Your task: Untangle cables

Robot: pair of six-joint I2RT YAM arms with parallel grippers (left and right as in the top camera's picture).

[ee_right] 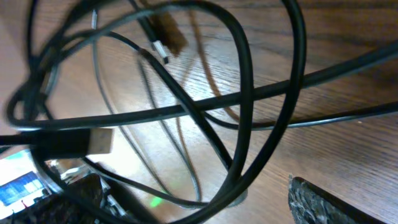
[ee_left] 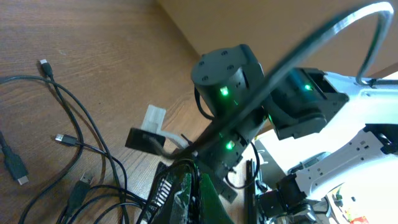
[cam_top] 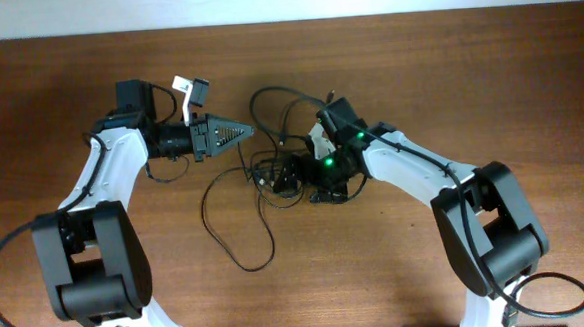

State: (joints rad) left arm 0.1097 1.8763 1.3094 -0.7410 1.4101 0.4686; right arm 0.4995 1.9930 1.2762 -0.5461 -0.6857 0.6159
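Cables [cam_top: 273,175] lie in a loose black tangle near the middle of the wooden table [cam_top: 467,64], between the two arms; one long strand loops out of the knot toward the near edge and curls back.

At the left, the left hand [cam_top: 245,133] points rightward with its fingers pressed together, closed; its tip sits just beside the upper left of the tangle, and whether a strand is pinched in it cannot be told. In the left wrist view, several thin cords fan across the wood at the left, ending in small plugs [ee_left: 43,64]; each plug lies flat and apart from the others.

At the centre, the cords cross over one another several times; a thicker loop rises toward the far side of the table.

At the right, the right hand [cam_top: 298,178] hangs low over the knot, its jaws spread wide; in its wrist view, one dark finger [ee_right: 336,202] shows at the lower right, and thick cords arc and cross close in front of the lens; a flat USB plug [ee_right: 93,142] lies at the left of that view; nothing is clamped.
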